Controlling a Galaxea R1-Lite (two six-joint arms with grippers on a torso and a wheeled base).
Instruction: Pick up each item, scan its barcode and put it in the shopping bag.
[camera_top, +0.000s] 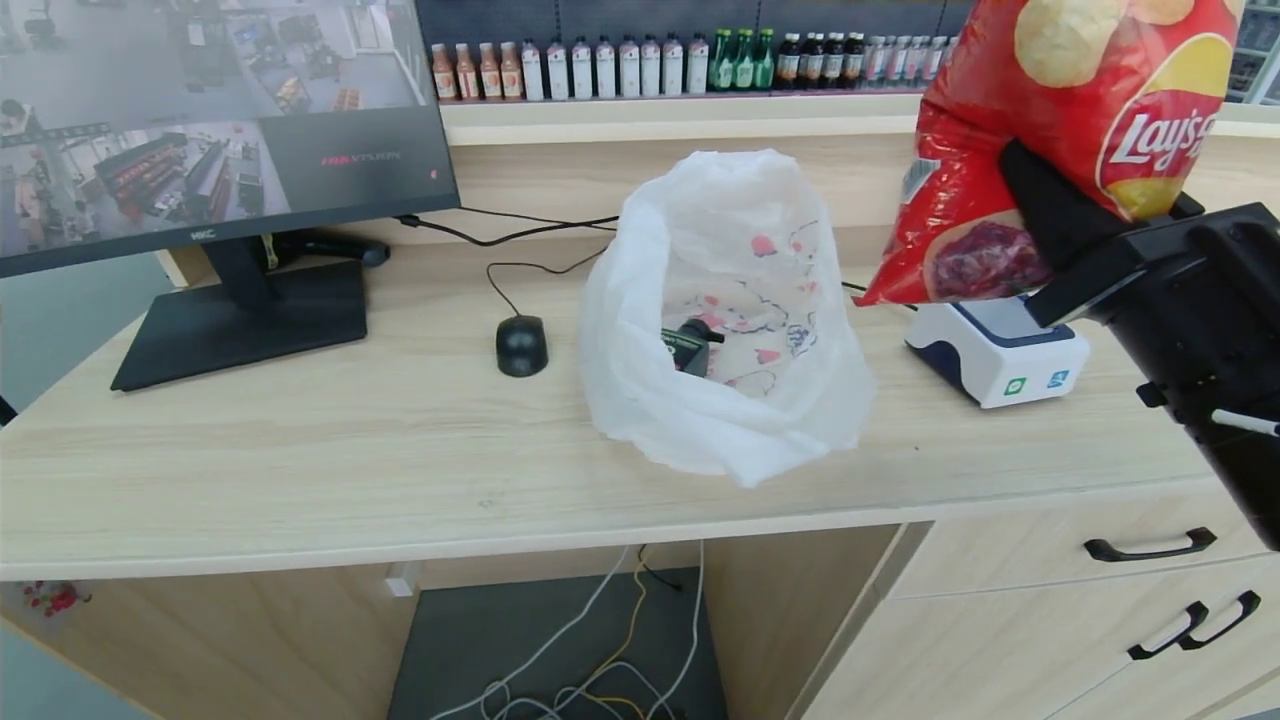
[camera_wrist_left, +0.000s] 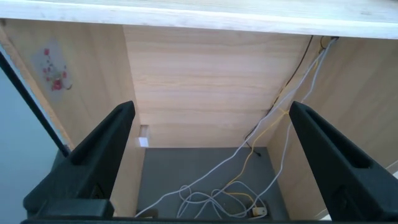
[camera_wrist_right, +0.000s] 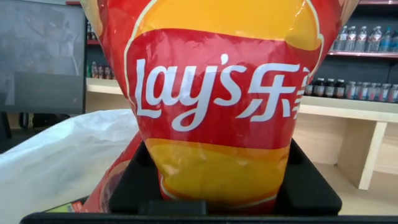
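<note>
The wooden counter (camera_top: 300, 450) stretches below the right gripper's (camera_top: 1075, 215) fingers. The white shopping bag (camera_top: 720, 300) stands open, down and left of them. They clamp the red chip bag (camera_top: 1060, 110) aloft, with the white scanner (camera_top: 1000, 360) just beneath. A dark item (camera_top: 688, 345) lies in the shopping bag. The left gripper's (camera_wrist_left: 211, 155) fingers are spread wide and empty, facing cables (camera_wrist_left: 217, 186) under the counter.
</note>
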